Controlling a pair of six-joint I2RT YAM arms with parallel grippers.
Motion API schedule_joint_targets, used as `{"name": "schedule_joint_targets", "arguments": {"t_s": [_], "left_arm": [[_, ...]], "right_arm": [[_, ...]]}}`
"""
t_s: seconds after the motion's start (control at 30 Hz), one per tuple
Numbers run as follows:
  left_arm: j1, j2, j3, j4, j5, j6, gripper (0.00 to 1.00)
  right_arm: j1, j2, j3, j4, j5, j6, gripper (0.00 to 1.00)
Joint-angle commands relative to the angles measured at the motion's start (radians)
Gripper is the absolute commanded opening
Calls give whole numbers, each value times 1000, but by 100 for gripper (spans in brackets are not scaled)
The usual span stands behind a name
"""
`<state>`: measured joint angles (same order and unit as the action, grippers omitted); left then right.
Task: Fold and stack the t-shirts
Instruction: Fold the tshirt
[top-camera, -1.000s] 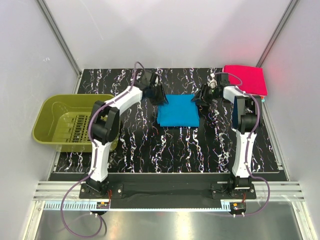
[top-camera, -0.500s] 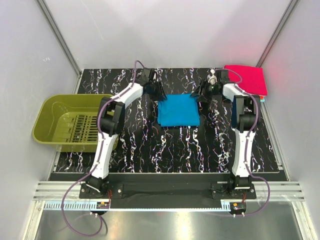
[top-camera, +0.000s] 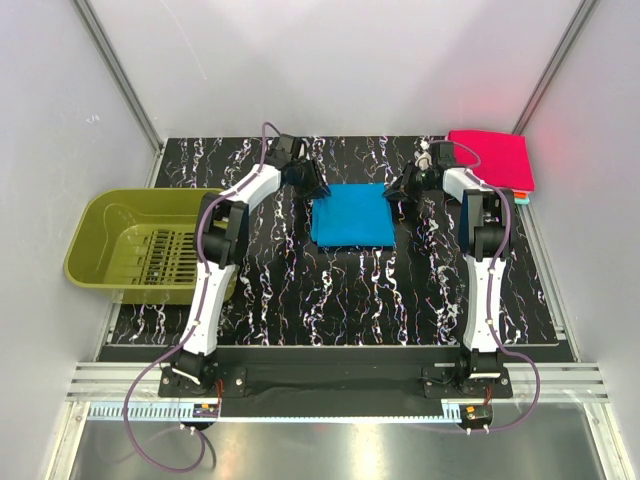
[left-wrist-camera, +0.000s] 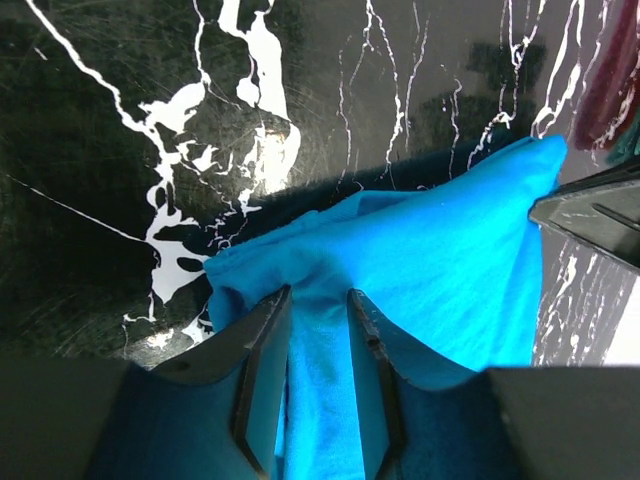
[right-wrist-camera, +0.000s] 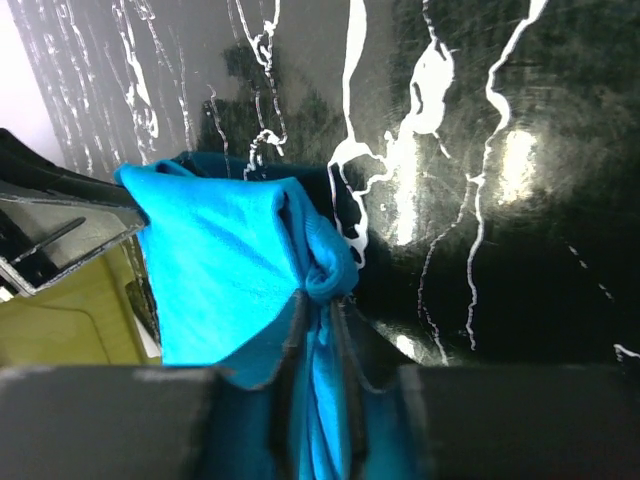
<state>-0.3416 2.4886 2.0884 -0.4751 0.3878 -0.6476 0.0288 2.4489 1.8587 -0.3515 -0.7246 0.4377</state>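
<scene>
A bright blue t-shirt (top-camera: 350, 215) lies folded into a square at the middle of the black marbled table. My left gripper (top-camera: 318, 188) is at its far left corner. In the left wrist view that gripper (left-wrist-camera: 318, 300) is part open around a fold of the blue t-shirt (left-wrist-camera: 430, 270), which rises tented from the table. My right gripper (top-camera: 397, 190) is at the far right corner. Its wrist view shows the gripper (right-wrist-camera: 318, 300) pinched shut on a bunched edge of the blue t-shirt (right-wrist-camera: 220, 270). A folded magenta-pink t-shirt (top-camera: 492, 160) lies at the back right.
An olive-green plastic basket (top-camera: 140, 245) stands at the table's left edge. A thin pale teal edge (top-camera: 522, 197) shows under the magenta-pink t-shirt. White walls close the table in at the back and both sides.
Both grippers have drawn back toward the far side of the blue t-shirt. The right gripper has closed on its corner. The shirt has shifted slightly left and back.
</scene>
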Motion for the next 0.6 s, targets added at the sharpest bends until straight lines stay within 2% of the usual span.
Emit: {"name": "schedule_joint_targets", "arguments": {"t_s": [0.0, 0.07, 0.17, 0.2, 0.4, 0.57], "left_arm": [[12, -28, 29, 18, 54, -3, 38], [12, -68, 22, 23, 89, -1, 39], [12, -137, 1, 24, 105, -4, 41], [10, -155, -8, 24, 108, -6, 41], [9, -292, -91, 26, 118, 0, 43], [-2, -356, -230, 18, 106, 6, 43]], "right_arm": [[0, 3, 30, 0, 5, 10, 23], [0, -28, 25, -1, 10, 12, 30], [-1, -103, -1, -1, 20, 22, 52], [-1, -120, -16, -1, 24, 22, 55], [-1, -238, -119, -3, 34, 22, 59], [2, -312, -228, -4, 37, 12, 61]]}}
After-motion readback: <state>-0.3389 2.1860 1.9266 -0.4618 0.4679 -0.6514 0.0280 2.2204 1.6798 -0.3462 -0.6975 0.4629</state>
